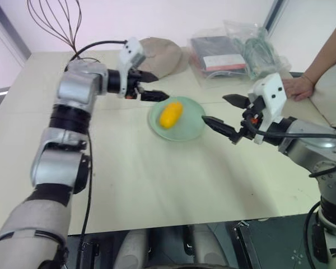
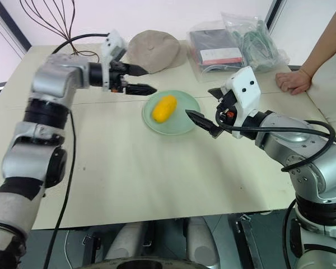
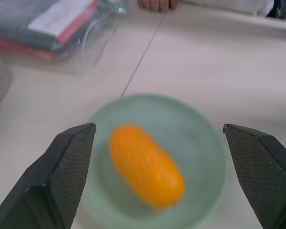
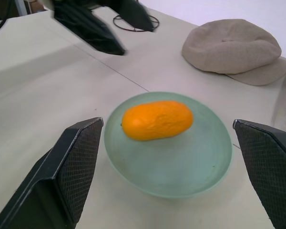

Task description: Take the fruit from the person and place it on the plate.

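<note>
the left claw (image 2: 135, 79) hangs in the air just past the plate's far left edge, its two black fingers (image 3: 62, 176) spread wide apart with nothing between them, pointing across toward the plate. the right claw (image 1: 224, 115) hovers on the other side of the plate, just off its right rim, and its fingers (image 4: 69, 171) are also wide apart and empty. between the two claws sits the plate (image 2: 182, 124), pale green and round, flat on the table (image 2: 157, 179). the fruit (image 2: 164, 108), an orange-yellow oblong, lies on the plate a bit left of its middle, its long side slanting across, touched by neither claw. beyond the plate, toward the far edge of the table, a beige cap (image 2: 154, 49) rests near the left claw. to the right of the cap lie clear plastic bags (image 2: 235, 45), one with a dark flat pack bearing a red and white label, one with greenish stuff inside. at the far right edge of the table the person's hand (image 2: 293, 81) rests on the surface, fingers curled, well apart from the plate and from the right claw. a dark wire thing (image 2: 50, 22) stands at the far left corner of the table.
</note>
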